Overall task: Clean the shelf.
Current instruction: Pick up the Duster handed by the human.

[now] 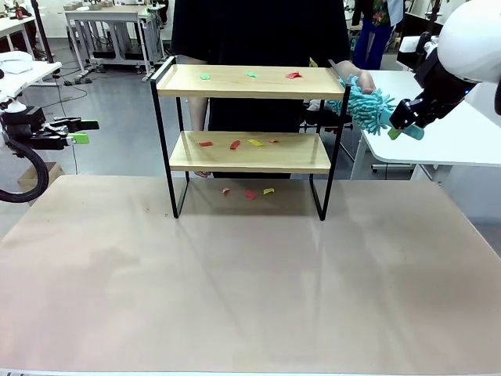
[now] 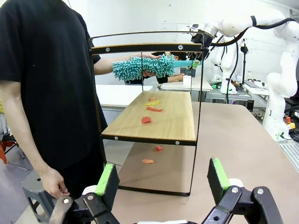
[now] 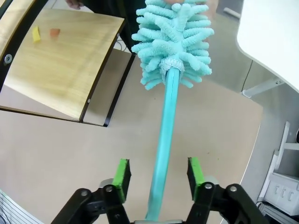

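Table nearest, shelf on it, coloured scraps on both boards. Right gripper off shelf's right end, fingers spread astride teal duster handle, not touching. Left gripper spread wide, well left of shelf.

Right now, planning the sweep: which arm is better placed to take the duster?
Right: the right gripper straddles the duster by its handle, beside the shelf; the left gripper hangs open, away from it.

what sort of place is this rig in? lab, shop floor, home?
Probably a robotics lab: rows of white workbenches on a grey floor behind, and a small shelf strewn with coloured scraps staged on the work table.
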You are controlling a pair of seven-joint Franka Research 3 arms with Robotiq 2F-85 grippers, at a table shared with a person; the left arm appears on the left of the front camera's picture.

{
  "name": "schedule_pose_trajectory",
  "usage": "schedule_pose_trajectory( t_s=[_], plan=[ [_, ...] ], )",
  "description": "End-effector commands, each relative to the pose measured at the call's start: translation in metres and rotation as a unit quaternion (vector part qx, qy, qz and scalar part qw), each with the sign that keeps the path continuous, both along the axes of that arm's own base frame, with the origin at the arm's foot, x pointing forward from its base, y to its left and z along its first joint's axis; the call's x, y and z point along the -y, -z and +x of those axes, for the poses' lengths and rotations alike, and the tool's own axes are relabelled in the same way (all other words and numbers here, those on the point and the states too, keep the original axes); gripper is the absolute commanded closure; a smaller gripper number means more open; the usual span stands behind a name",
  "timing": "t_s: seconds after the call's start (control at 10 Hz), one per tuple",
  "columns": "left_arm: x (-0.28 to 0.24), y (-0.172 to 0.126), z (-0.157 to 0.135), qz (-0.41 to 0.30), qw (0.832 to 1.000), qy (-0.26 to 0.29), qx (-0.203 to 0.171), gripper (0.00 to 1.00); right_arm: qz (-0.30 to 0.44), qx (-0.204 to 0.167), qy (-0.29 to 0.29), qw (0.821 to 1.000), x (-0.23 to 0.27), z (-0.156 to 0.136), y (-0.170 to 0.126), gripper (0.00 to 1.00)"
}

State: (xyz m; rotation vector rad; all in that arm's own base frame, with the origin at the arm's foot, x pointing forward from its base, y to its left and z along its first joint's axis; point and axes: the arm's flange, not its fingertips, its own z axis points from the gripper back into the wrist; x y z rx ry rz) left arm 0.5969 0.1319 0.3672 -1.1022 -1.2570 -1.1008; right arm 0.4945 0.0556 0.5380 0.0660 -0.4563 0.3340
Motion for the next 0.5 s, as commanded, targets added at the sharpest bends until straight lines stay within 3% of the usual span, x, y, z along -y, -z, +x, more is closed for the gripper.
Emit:
schedule_pose_trajectory(
  t_s=[0.0, 0.1, 0.2, 0.4],
  plan=[
    [0.0006, -0.0023, -0.0016, 0.002, 1.0, 0.001, 0.005, 0.0, -0.005, 0.007, 0.021, 1.0, -0.0075, 0.0012, 0.0018, 1.0],
    [0.0006, -0.0023, -0.0016, 0.002, 1.0, 0.001, 0.005, 0.0, -0.005, 0.006, 0.024, 1.0, -0.0078, 0.0015, 0.0019, 0.87],
    [0.0006, -0.0023, -0.0016, 0.002, 1.0, 0.001, 0.005, 0.0, -0.005, 0.005, 0.028, 1.0, -0.0083, 0.0018, 0.0017, 0.97],
    [0.0006, -0.0023, -0.0016, 0.002, 1.0, 0.001, 0.005, 0.0, -0.008, 0.002, 0.046, 0.999, -0.0099, 0.0018, 0.0002, 1.0]
  ],
)
